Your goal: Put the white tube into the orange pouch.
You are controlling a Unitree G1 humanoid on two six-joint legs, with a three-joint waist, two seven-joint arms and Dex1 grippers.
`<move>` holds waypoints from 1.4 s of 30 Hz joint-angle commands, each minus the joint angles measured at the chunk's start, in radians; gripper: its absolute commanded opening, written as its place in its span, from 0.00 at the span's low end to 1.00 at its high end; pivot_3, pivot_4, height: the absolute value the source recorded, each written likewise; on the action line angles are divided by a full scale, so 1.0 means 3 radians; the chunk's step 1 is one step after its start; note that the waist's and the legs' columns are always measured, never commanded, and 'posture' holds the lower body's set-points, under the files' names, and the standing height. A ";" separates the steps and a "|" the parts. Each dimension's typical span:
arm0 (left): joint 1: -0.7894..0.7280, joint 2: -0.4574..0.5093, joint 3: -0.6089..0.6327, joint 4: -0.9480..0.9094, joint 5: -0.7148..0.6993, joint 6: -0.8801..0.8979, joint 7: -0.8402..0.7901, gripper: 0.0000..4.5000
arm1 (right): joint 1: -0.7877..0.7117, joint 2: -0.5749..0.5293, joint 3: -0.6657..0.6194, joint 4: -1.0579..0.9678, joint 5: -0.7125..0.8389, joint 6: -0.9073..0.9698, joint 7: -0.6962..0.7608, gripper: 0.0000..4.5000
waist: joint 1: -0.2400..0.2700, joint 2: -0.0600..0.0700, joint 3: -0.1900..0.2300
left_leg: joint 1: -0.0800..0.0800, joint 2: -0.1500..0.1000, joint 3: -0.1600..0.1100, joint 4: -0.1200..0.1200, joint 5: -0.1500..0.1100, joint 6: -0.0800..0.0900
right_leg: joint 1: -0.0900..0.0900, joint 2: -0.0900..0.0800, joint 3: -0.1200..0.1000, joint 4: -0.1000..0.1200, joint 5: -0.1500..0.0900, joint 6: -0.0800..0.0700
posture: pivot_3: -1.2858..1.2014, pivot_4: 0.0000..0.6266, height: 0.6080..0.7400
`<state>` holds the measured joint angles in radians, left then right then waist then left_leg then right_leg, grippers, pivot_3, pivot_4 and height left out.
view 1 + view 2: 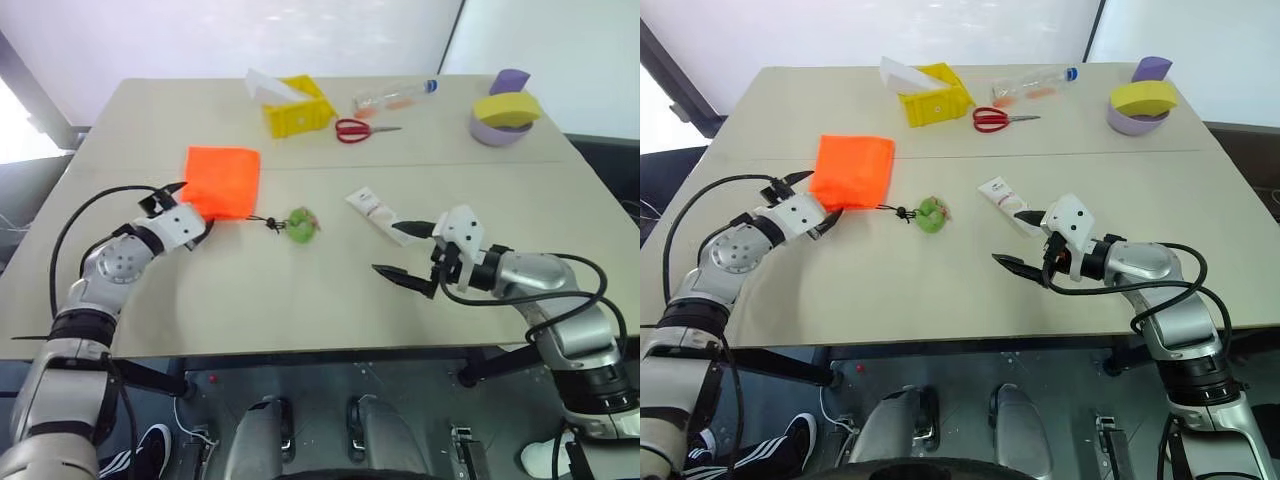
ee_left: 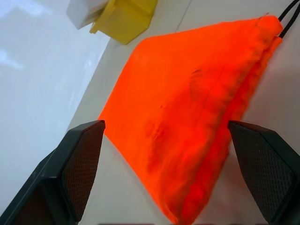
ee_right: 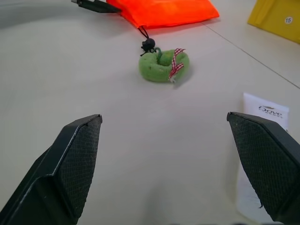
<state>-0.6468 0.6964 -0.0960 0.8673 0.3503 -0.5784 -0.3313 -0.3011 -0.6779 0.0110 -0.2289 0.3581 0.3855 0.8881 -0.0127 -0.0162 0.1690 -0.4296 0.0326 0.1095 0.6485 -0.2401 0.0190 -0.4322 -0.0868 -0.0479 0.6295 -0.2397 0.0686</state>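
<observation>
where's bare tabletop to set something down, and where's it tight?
Free: the near strip of the table between the left gripper and right gripper, and the stretch from the orange pouch to the far left corner. Crowded: the far edge, with yellow box, scissors, clear bottle, tape rolls; and around the white tube by the right gripper.

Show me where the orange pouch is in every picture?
Left eye view: orange pouch, left of middle.
Right eye view, left of middle.
Left wrist view, between the left tool's fingers.
Right wrist view, along the top edge.
Shared landmark: the yellow box, beyond the pouch.
</observation>
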 commanded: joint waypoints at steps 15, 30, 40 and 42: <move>-0.0434 -0.0171 -0.0145 0.0499 0.0113 0.0097 0.0485 1.00 | 0.0013 0.0011 -0.0095 -0.0076 -0.0029 -0.0150 -0.0123 0.99 | 0.0013 -0.0002 0.0001 | -0.0001 0.0001 0.0000 0.0016 0.0001 0.0002 | 0.0011 0.0004 -0.0029 0.0004 0.0006 0.0015 | 0.52 0.24 1.00; -0.0625 -0.0428 -0.0108 0.0715 -0.0100 0.0298 0.0270 0.02 | 0.0048 -0.0008 -0.0096 -0.0102 -0.0111 -0.0195 -0.0170 1.00 | 0.0012 -0.0003 0.0002 | -0.0002 0.0005 -0.0003 0.0040 -0.0002 0.0007 | 0.0019 0.0014 -0.0029 0.0009 0.0008 0.0021 | 0.52 0.24 1.00; -0.0262 -0.0223 -0.0011 -0.0118 -0.0560 0.0587 -0.0734 0.02 | 0.0008 0.0005 -0.0086 -0.0007 -0.0166 -0.0277 -0.0184 1.00 | 0.0003 -0.0003 0.0002 | -0.0006 0.0007 -0.0004 0.0045 -0.0004 0.0009 | 0.0018 0.0012 -0.0029 0.0009 0.0008 0.0020 | 0.52 0.24 1.00; -0.0122 -0.0123 0.0001 -0.0442 -0.0613 0.0731 -0.0891 0.02 | 0.0010 0.0009 -0.0077 -0.0003 -0.0187 -0.0301 -0.0192 1.00 | -0.0005 -0.0003 0.0002 | -0.0007 0.0009 -0.0004 0.0045 -0.0004 0.0009 | 0.0017 0.0010 -0.0028 0.0009 0.0007 0.0019 | 0.52 0.24 1.00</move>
<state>-0.6917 0.6292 -0.1248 0.8201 0.2001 -0.3863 -0.5574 -0.2867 -0.6764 0.0102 -0.2164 0.3055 0.3182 0.8363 -0.0142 -0.0172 0.1695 -0.4315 0.0355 0.1083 0.6619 -0.2412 0.0217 -0.4272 -0.0839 -0.0564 0.6321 -0.2376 0.0741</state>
